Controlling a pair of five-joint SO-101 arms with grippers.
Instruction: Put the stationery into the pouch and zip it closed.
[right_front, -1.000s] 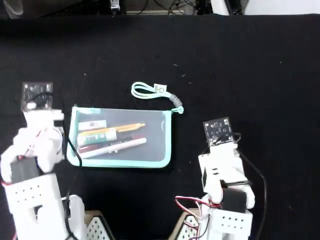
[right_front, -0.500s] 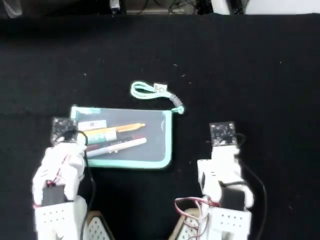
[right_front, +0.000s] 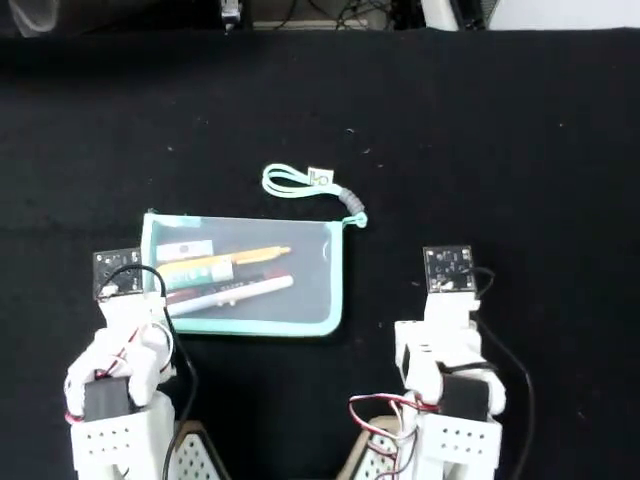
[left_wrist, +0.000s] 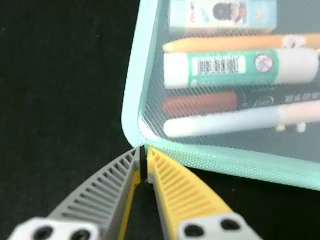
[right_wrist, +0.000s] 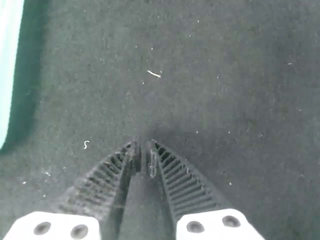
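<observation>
Left gripper (left_wrist: 146, 159) drawn back to the pouch (left_wrist: 131, 90) corner
It is nearly shut with nothing held — the right gripper (right_wrist: 142, 156), likewise closed and empty, is barely shifted beside the pouch.

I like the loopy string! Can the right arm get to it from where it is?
Probably yes: only bare black table lies between the right gripper and the string loop.
</observation>
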